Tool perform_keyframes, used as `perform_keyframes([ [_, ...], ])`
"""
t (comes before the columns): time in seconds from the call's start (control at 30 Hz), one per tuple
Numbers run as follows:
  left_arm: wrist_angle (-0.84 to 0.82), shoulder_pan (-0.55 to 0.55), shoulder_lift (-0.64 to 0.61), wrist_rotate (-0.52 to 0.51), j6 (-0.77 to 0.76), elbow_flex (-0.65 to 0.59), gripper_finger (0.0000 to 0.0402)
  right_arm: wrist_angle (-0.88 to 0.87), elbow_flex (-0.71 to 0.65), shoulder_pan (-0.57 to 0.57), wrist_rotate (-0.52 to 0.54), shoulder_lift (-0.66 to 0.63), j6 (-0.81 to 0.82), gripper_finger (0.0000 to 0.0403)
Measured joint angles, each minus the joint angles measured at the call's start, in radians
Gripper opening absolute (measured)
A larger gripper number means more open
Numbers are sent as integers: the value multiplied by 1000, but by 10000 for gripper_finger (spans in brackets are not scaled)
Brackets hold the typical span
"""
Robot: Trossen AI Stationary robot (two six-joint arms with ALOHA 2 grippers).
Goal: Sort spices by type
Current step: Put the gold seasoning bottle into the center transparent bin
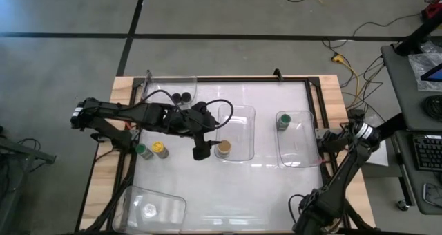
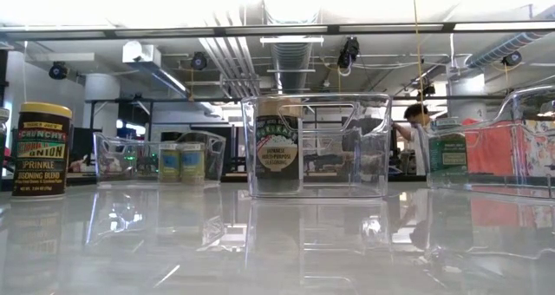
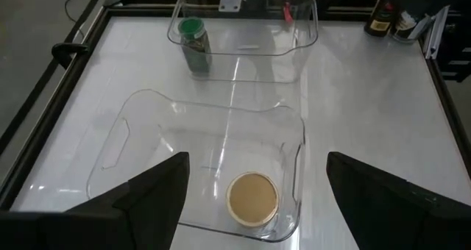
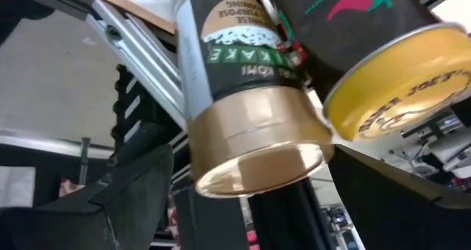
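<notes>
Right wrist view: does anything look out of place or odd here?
Yes. A tan-lidded jar and a yellow-lidded jar crowd the picture, right in front of the open right tool. They appear tilted, lids toward the camera and pressed together. Whether they stand or lie cannot be told.

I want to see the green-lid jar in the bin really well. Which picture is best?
The left wrist view: the green-lid jar stands there in full, lid and side, upright in the far bin. The high view shows its lid and some of its side, small, from above. In the low view a jar blurs behind plastic at the right. The right wrist view misses it.
</notes>
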Motion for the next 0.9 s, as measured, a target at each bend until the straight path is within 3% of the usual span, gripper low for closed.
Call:
perform_keyframes([
  [0.5,-6,0,0,0,-13,-6,304,62,-10,0,12,-1,18,352],
  [0.9,-8,0,0,0,-19,-6,304,75,27,-10,144,-1,63,352],
])
